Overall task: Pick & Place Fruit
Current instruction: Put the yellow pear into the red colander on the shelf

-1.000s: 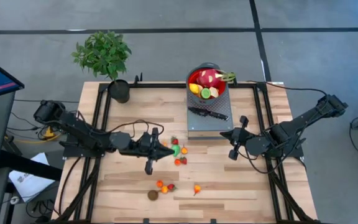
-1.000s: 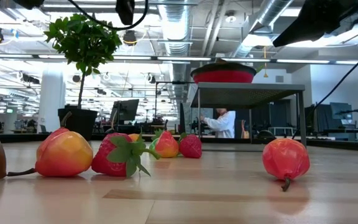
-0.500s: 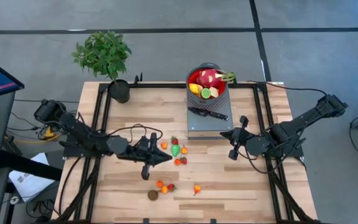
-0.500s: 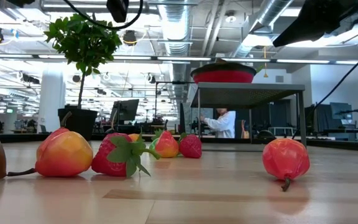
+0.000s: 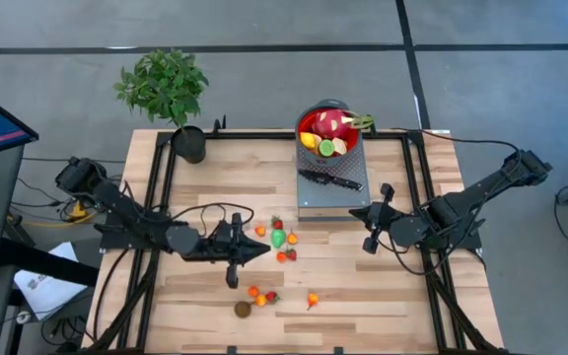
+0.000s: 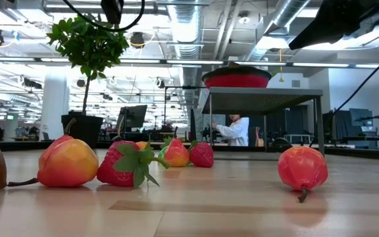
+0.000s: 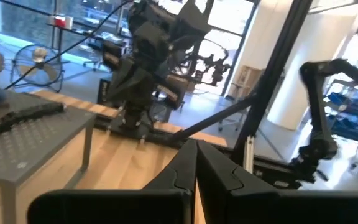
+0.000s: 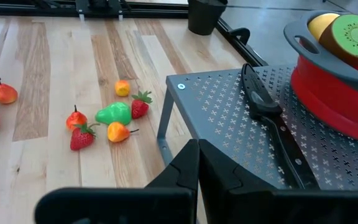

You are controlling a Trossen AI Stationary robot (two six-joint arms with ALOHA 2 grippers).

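The left gripper (image 5: 264, 248) is clenched and empty; loose fruit (image 5: 278, 239) lies just ahead of it, probably its next target. The right gripper (image 5: 370, 246), also clenched, waits beside the stand (image 5: 314, 202).

Middle cluster (image 5: 279, 240): small toy fruits lying on the bare wood near the table's centre; a green one, strawberries, orange and red-orange pieces, close together.
Front group (image 5: 260, 295): orange and red pieces side by side, a brown fruit (image 5: 243, 309) just beside them, nearer the front edge.
Lone piece (image 5: 312, 300): red-orange, stem showing, apart from the front group.
Dragon fruit (image 5: 329, 125): pink-red with green tips, heaped with yellow and green pieces, raised at the back.
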